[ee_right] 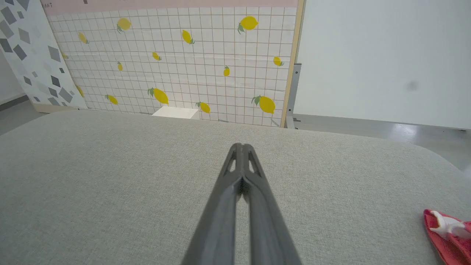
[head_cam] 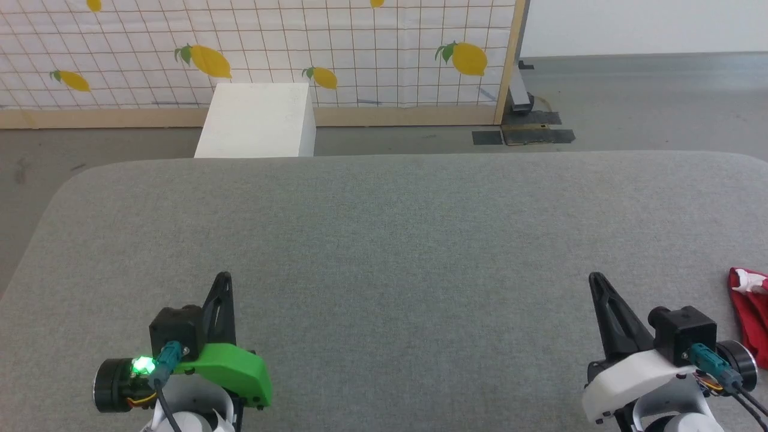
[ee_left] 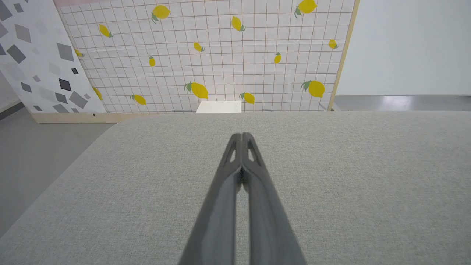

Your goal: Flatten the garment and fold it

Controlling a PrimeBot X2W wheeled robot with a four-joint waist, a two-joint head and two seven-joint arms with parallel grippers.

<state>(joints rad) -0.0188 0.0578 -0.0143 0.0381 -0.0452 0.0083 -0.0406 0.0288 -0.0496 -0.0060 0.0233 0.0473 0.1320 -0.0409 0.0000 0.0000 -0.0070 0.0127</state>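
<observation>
The left pincer and the right pincer hover low over the near part of the grey fabric-covered table. Each has its two dark fingers pressed together, holding nothing. The small bright-red fabric garment with white trim lies bunched on the table at 3 o'clock from the right pincer, just beside that wrist and partly cut off by the frame. Its visible part runs roughly 12 to 6 o'clock. The right arm is much nearer. Open table extends toward 12 and 9 o'clock for spreading. Beyond the far edge stand a white rectangular box and a lemon-printed grid panel.
</observation>
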